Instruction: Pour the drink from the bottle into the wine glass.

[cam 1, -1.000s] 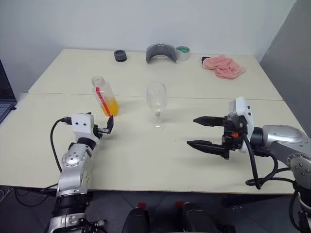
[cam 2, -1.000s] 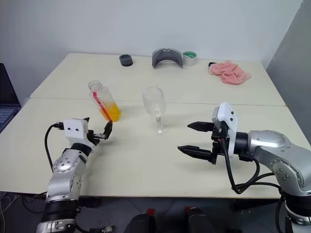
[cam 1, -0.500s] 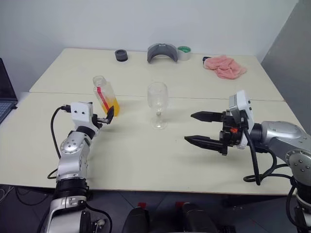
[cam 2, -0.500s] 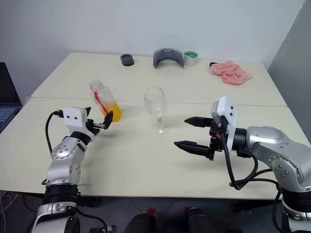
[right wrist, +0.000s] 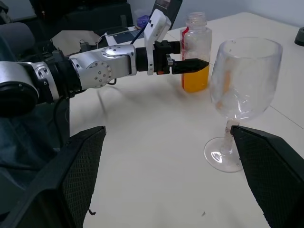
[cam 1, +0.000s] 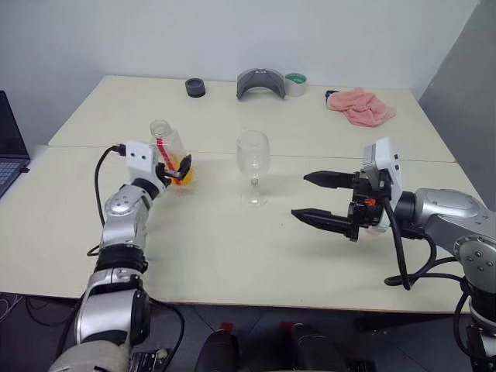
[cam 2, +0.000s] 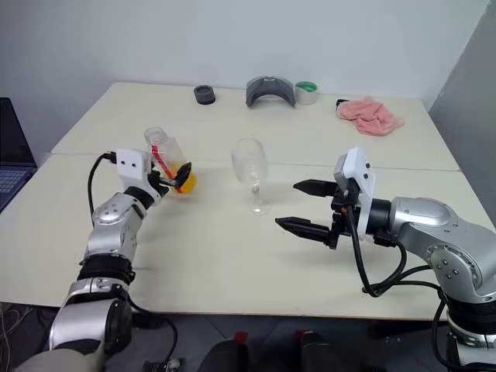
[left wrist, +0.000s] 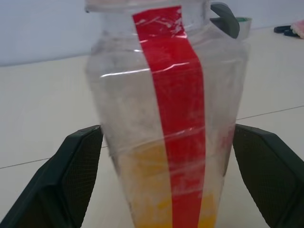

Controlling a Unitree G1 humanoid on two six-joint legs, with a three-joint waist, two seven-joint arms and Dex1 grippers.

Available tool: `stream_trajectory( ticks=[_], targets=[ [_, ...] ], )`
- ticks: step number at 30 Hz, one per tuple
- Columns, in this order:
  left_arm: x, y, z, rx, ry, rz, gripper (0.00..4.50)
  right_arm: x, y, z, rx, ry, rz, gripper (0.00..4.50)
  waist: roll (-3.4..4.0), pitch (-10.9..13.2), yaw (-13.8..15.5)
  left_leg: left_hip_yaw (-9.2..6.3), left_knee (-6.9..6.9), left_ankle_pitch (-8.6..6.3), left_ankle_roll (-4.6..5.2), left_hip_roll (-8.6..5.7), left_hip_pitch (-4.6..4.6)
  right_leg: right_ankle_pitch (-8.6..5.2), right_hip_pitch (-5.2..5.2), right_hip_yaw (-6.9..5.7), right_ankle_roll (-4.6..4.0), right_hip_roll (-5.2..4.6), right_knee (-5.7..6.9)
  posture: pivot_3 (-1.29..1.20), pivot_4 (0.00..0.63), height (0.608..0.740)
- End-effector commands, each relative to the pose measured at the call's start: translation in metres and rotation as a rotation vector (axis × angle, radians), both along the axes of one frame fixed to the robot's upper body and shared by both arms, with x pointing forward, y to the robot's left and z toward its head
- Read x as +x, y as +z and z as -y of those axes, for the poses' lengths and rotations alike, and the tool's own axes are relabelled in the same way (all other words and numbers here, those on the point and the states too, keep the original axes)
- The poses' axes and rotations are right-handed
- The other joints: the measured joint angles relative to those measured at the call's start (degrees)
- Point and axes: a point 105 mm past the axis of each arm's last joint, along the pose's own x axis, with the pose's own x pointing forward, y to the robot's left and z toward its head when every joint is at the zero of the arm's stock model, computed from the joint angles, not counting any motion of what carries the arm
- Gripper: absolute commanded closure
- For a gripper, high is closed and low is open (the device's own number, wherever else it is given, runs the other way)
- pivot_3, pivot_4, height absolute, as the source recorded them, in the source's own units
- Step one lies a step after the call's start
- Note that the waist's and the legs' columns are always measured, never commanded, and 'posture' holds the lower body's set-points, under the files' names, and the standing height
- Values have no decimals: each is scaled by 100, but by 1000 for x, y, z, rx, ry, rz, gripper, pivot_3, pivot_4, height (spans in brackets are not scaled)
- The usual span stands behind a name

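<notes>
The bottle [cam 1: 167, 155] is seen standing upright on the surface [cam 1: 232, 248], uncapped, with the drink [left wrist: 156, 199] filling its lower part. The left gripper [cam 1: 177, 168] is positioned with its jaws spread wide on either side of the bottle, without closing on it. The wine glass [cam 1: 253, 167] stands empty near the bottle. The right gripper [cam 1: 310, 198] is held above the surface beside the glass, jaws apart and empty.

bottle [cam 1: 168, 153] left of wine glass [cam 1: 252, 167] on table [cam 1: 232, 248], cloth [cam 1: 360, 106] behind right
</notes>
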Motion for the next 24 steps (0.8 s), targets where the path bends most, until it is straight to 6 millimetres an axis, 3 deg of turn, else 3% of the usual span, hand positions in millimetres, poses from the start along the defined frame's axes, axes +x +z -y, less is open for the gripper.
stream_trajectory(
  ticks=[1, 5, 14, 20, 24],
  targets=[
    [7, 12, 2, 27, -16, 43, 0, -7, 12, -1, 12, 10, 50, 18, 0, 0, -2, 1, 0, 0, 0, 0, 0, 0, 0, -1, 0, 0, 0, 0, 150, 740],
    [11, 14, 3, 29, -22, 50, 0, -8, 12, -1, 11, 5, 50, 18, -1, 0, -2, 4, 0, 0, 0, -2, -2, 0, -1, -1, 0, 1, -1, 0, 150, 740],
    [8, 12, -10, 29, 1, 54, 2704, -10, 13, -2, 18, -6, 50, 0, -2, 1, -3, 3, 0, 0, 0, 3, -3, 0, -2, -2, 0, 1, 0, 0, 150, 740],
    [6, 15, -13, 55, 22, 72, 2831, -8, 19, -2, 78, -18, 45, 0, -2, 1, -5, 2, 0, 0, 0, 3, -3, 0, -3, -1, 0, 1, 0, 0, 150, 740],
    [7, 37, 6, 168, -67, 140, 2832, -4, 39, -3, 169, -22, 102, 0, -7, 5, -4, 3, 0, 0, 0, 3, -4, 0, -4, -2, 0, 1, 1, 0, 150, 740]
  ],
)
